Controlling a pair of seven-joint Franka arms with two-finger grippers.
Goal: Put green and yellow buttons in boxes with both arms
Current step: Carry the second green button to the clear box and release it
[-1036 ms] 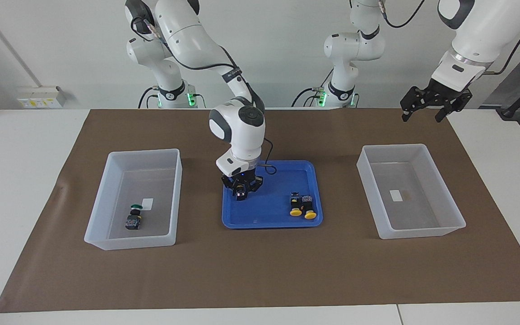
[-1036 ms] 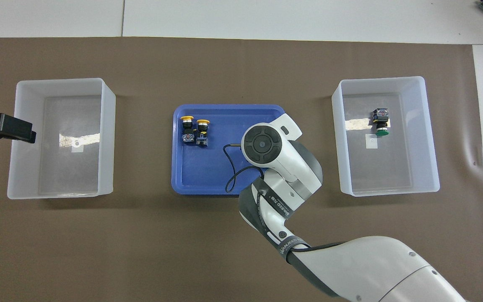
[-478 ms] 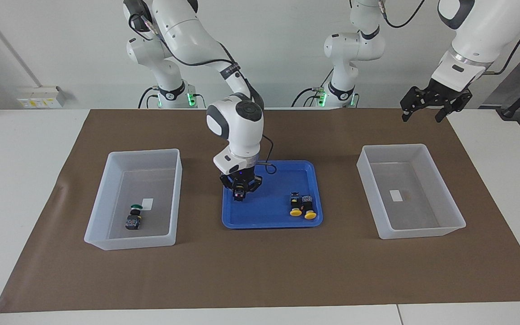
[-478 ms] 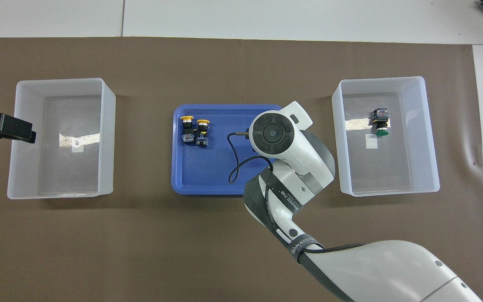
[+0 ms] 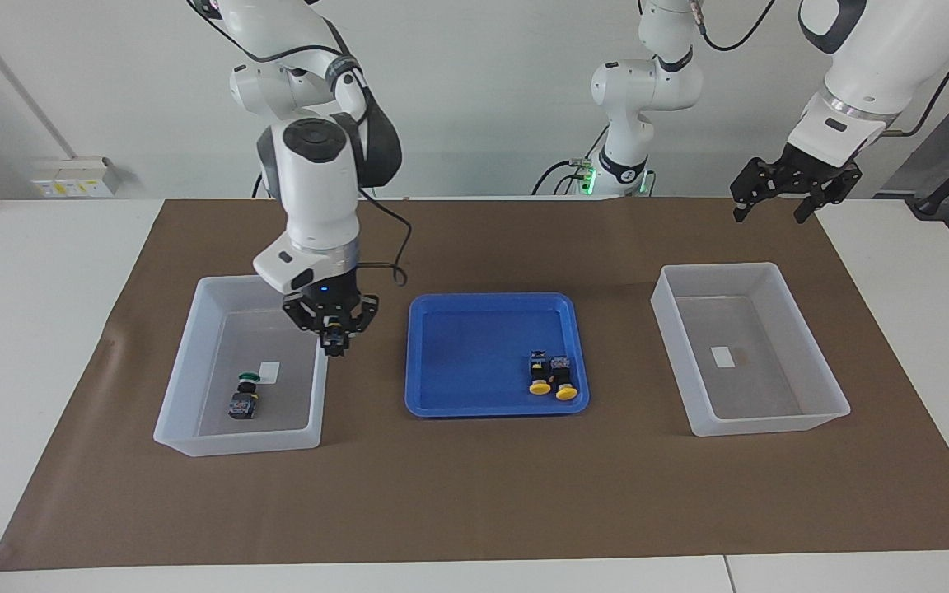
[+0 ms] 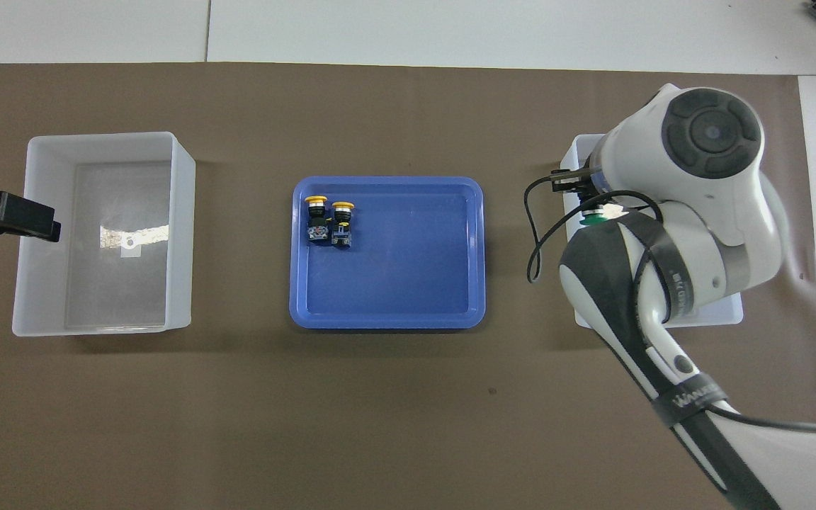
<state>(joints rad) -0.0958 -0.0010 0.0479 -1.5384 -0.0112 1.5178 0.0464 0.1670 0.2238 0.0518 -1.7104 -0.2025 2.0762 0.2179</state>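
Note:
My right gripper (image 5: 333, 339) is shut on a green button (image 6: 596, 219) and hangs over the tray-side wall of the clear box (image 5: 194, 362) at the right arm's end. In that box lies another green button (image 5: 245, 394); the overhead view has the arm covering it. Two yellow buttons (image 5: 540, 375) (image 5: 563, 380) lie side by side in the blue tray (image 5: 474, 362), in its corner farther from the robots toward the left arm's end. My left gripper (image 5: 771, 214) waits open and empty in the air, above the mat by the second clear box (image 5: 722, 268).
A brown mat (image 5: 474, 494) covers the table under the tray and both boxes. Two slimmer white arms (image 5: 631, 99) with green-lit bases stand at the robots' edge. The right arm's cable (image 6: 535, 241) loops over the mat between the tray and the box.
My right gripper has lifted out of the blue tray with the green button and swung across to the box at the right arm's end. The left arm has not moved.

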